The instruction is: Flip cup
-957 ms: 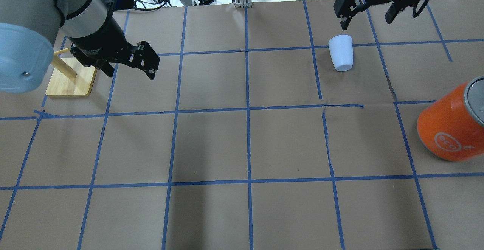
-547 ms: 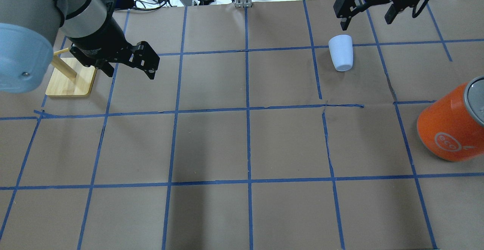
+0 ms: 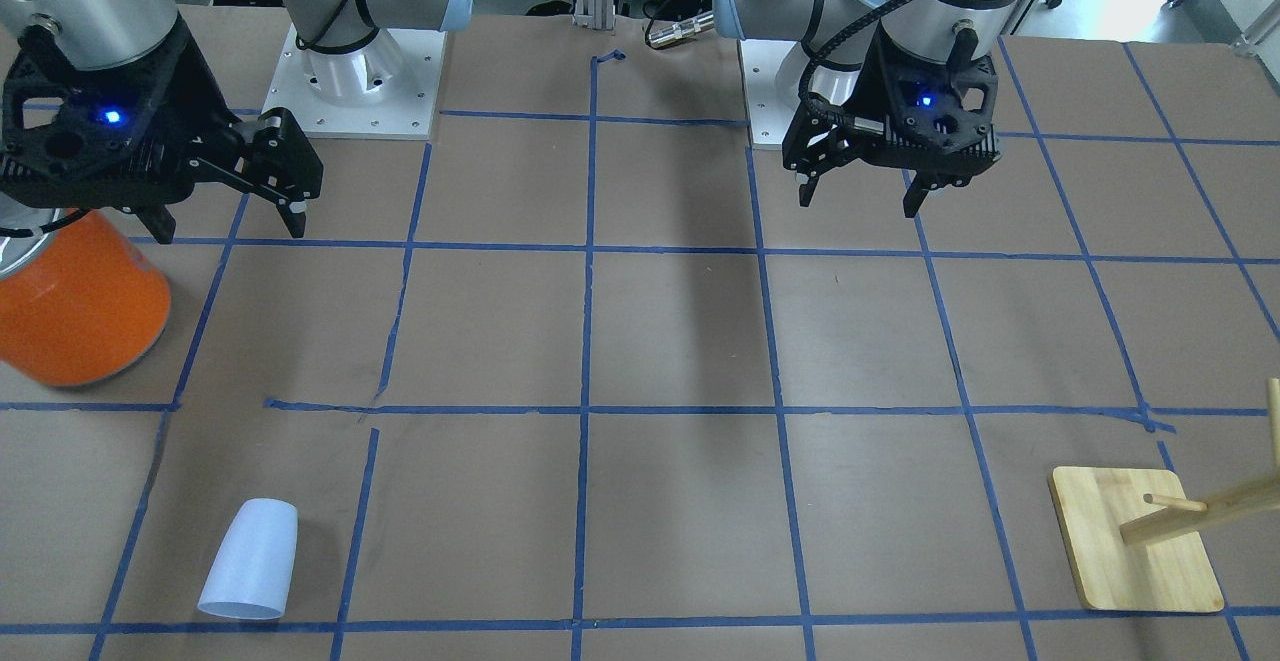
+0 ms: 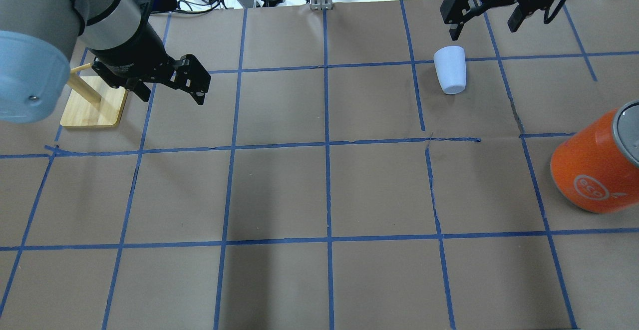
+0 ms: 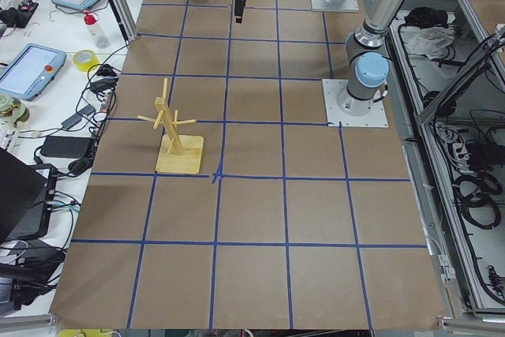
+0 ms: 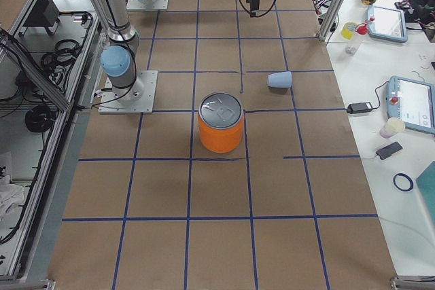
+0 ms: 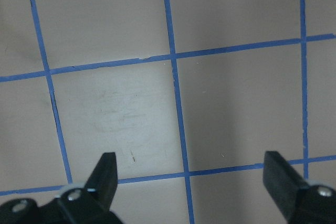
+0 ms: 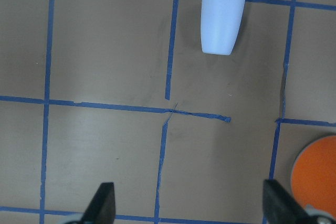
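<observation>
The cup [image 4: 450, 69] is a small pale blue-white tumbler lying on its side on the brown paper, wide end pointing away from the robot. It also shows in the front view [image 3: 250, 559], the right wrist view [image 8: 222, 22] and the right side view [image 6: 279, 79]. My right gripper [image 4: 483, 28] hangs open and empty in the air, just past the cup's wide end in the overhead view and apart from it. My left gripper [image 4: 172, 98] is open and empty above the table's left part, far from the cup.
A large orange can [image 4: 594, 170] with a silver top stands at the right edge, nearer the robot than the cup. A wooden peg stand [image 4: 95, 103] on a square base sits beside the left gripper. Cables and tape rolls lie beyond the far edge.
</observation>
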`<act>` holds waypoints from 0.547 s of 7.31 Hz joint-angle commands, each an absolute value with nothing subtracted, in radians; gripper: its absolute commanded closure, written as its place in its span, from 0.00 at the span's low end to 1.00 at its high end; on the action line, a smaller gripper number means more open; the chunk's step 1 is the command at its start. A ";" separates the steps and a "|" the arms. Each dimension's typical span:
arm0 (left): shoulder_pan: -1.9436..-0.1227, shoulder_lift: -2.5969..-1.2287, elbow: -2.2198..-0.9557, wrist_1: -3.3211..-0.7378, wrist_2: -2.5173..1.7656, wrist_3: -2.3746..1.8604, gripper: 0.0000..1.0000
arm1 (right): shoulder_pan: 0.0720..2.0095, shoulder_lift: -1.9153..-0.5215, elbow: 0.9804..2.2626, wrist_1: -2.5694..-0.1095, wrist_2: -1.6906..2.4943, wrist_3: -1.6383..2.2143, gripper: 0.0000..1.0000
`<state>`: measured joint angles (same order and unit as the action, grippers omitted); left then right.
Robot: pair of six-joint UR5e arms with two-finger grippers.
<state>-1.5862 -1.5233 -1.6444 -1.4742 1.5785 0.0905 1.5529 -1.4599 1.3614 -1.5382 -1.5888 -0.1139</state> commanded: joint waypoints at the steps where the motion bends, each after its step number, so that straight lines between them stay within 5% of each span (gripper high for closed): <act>1: -1.588 -1.525 -1.644 -1.474 1.578 0.091 0.00 | 1.551 -1.457 1.361 -1.543 -1.586 -0.118 0.00; 4: -1.586 -1.525 -1.644 -1.473 1.578 0.091 0.00 | 1.546 -1.448 1.355 -1.545 -1.586 -0.121 0.00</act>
<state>-1.5864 -1.5246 -1.6444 -1.4738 1.5785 0.0905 1.5470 -1.4495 1.3559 -1.5443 -1.5862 -0.1207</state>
